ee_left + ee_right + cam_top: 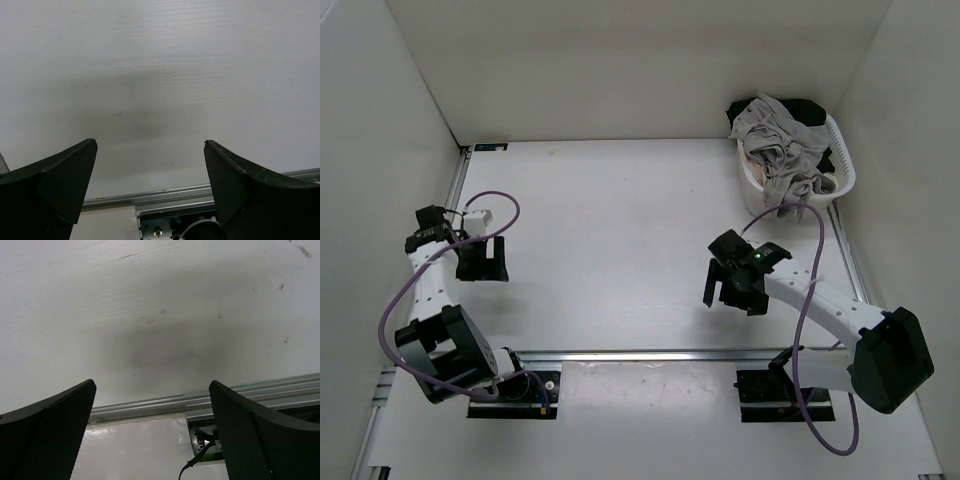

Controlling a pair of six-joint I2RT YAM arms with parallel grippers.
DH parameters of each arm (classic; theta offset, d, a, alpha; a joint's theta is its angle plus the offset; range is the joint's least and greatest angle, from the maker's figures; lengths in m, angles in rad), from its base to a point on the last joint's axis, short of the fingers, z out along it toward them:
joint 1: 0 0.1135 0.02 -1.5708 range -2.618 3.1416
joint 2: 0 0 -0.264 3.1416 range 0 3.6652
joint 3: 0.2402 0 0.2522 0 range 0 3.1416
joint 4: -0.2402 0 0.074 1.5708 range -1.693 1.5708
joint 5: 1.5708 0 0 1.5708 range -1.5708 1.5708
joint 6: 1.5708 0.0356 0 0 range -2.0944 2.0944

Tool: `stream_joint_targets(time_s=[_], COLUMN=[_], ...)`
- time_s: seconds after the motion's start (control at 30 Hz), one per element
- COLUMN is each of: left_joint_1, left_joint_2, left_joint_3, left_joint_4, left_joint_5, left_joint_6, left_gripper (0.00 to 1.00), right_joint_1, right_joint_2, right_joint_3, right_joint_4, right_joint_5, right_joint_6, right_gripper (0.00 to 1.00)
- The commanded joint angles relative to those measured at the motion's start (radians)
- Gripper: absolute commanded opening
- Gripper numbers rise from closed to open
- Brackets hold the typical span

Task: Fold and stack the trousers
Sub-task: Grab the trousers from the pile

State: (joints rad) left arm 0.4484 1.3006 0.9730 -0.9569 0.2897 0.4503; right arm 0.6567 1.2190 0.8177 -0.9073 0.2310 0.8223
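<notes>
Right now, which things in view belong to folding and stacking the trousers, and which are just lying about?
Job: trousers, heaped in the white basket; left gripper and right gripper, fingers open, empty.
Lying about: black garment in the same basket.

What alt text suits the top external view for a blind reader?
Grey trousers lie heaped with other clothes in a white basket at the far right corner of the table. The left end effector and right end effector hover open and empty above its bare surface.

no legible txt or labels
</notes>
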Motion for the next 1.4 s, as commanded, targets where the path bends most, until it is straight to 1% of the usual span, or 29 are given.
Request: stream_joint_targets(time_s=[0.0, 0.03, 0.07, 0.13, 0.17, 0.23, 0.27, 0.3, 0.37, 0.4, 0.43, 0.47, 0.5, 0.57, 0.63, 0.67, 0.7, 0.73, 0.8, 0.87, 0.9, 0.97, 1.07, 1.1, 1.13, 1.17, 1.2, 1.3, 1.37], left_joint_1=[-0.004, -0.004, -0.004, -0.004, -0.004, -0.004, -0.013, -0.013, -0.031, -0.043, -0.060, -0.092, -0.106, -0.129, -0.129, -0.129, -0.129, -0.129, -0.139, -0.139, -0.139, -0.139, -0.139, -0.139, -0.139, -0.139, -0.139, -0.139, -0.139], left_joint_2=[-0.047, -0.047, -0.058, -0.058, -0.058, -0.044, -0.028, -0.018, 0.002, 0.020, 0.020, 0.031, 0.022, -0.004, -0.041, -0.041, -0.041, -0.041, -0.028, -0.027, -0.027, -0.056, -0.078, -0.078, -0.078, -0.078, -0.078, -0.087, -0.096], left_joint_3=[-0.008, -0.008, -0.008, -0.008, 0.001, 0.001, 0.010, 0.019, 0.029, 0.029, 0.029, 0.029, 0.029, 0.020, 0.032, 0.050, 0.067, 0.087, 0.151, 0.194, 0.216, 0.250, 0.259, 0.259, 0.250, 0.236, 0.221, 0.196, 0.196], left_joint_4=[0.015, 0.024, 0.024, 0.037, 0.046, 0.055, 0.055, 0.055, 0.055, 0.055, 0.055, 0.055, 0.055, 0.067, 0.076, 0.076, 0.060, 0.043, 0.017, -0.005, -0.016, -0.002, 0.021, 0.021, 0.021, 0.021, 0.021, 0.021, 0.021], left_joint_5=[-0.015, -0.015, -0.015, -0.015, -0.015, -0.015, -0.033, -0.082, -0.147, -0.193, -0.298, -0.344, -0.378, -0.411, -0.393, -0.333, -0.296, -0.235, -0.190, -0.140, -0.120, -0.110, -0.101, -0.101, -0.110, -0.128, -0.141, -0.150, -0.159], left_joint_6=[0.019, 0.019, 0.019, 0.028, 0.028, 0.028, 0.028, 0.018, 0.018, 0.031, 0.040, 0.057, 0.067, 0.096, 0.096, 0.105, 0.105, 0.085, 0.067, 0.067, 0.067, 0.067, 0.057, 0.057, 0.057, 0.057, 0.057, 0.057, 0.057], left_gripper=[1.00, 1.00, 1.00, 1.00, 1.00, 1.00, 1.00, 1.00, 1.00, 1.00, 1.00, 1.00, 1.00, 1.00, 1.00, 1.00, 1.00, 1.00, 1.00, 1.00, 1.00, 1.00, 1.00, 1.00, 1.00, 1.00, 1.00, 1.00, 1.00], right_joint_1=[0.006, 0.018, 0.029, 0.070, 0.070, 0.057, 0.038, -0.030, -0.145, -0.278, -0.337, -0.388, -0.464, -0.558, -0.607, -0.649, -0.666, -0.689, -0.698, -0.710, -0.710, -0.710, -0.710, -0.710, -0.710, -0.710, -0.710, -0.732, -0.732], right_joint_2=[0.016, 0.033, 0.043, 0.088, 0.105, 0.146, 0.161, 0.201, 0.262, 0.362, 0.428, 0.504, 0.657, 0.759, 0.797, 0.797, 0.797, 0.797, 0.856, 0.908, 0.947, 0.947, 0.895, 0.869, 0.869, 0.888, 0.899, 0.912, 0.883], right_joint_3=[0.073, 0.137, 0.182, 0.297, 0.433, 0.565, 0.695, 0.766, 0.920, 1.103, 1.215, 1.345, 1.477, 1.676, 1.603, 1.483, 1.432, 1.395, 1.382, 1.475, 1.504, 1.513, 1.413, 1.355, 1.354, 1.406, 1.426, 1.454, 1.472], right_joint_4=[0.019, 0.019, 0.028, 0.013, 0.013, 0.030, 0.066, 0.085, 0.085, 0.064, 0.029, -0.096, -0.160, -0.221, -0.155, -0.112, -0.014, 0.026, 0.053, 0.035, 0.035, 0.035, 0.134, 0.162, 0.177, 0.135, 0.111, 0.093, 0.084], right_joint_5=[0.062, 0.086, 0.109, 0.215, 0.310, 0.399, 0.430, 0.439, 0.316, 0.229, 0.144, 0.090, 0.102, 0.093, 0.070, 0.036, -0.002, -0.033, -0.073, -0.163, -0.186, -0.205, -0.177, -0.197, -0.222, -0.188, -0.170, -0.222, -0.208], right_joint_6=[-0.069, -0.109, -0.209, -0.297, -0.340, -0.478, -0.518, -0.550, -0.581, -0.581, -0.581, -0.572, -0.552, -0.540, -0.499, -0.479, -0.468, -0.454, -0.443, -0.443, -0.443, -0.443, -0.430, -0.430, -0.454, -0.454, -0.454, -0.454, -0.454], right_gripper=[0.99, 0.99, 0.99, 0.99, 0.99, 0.99, 0.99, 0.99, 0.99, 0.99, 0.99, 0.99, 0.99, 0.99, 0.99, 0.99, 0.99, 0.99, 0.99, 0.99, 0.97, 0.78, 0.54, 0.51, 0.46, 0.00, 0.00, 0.00, 0.00])
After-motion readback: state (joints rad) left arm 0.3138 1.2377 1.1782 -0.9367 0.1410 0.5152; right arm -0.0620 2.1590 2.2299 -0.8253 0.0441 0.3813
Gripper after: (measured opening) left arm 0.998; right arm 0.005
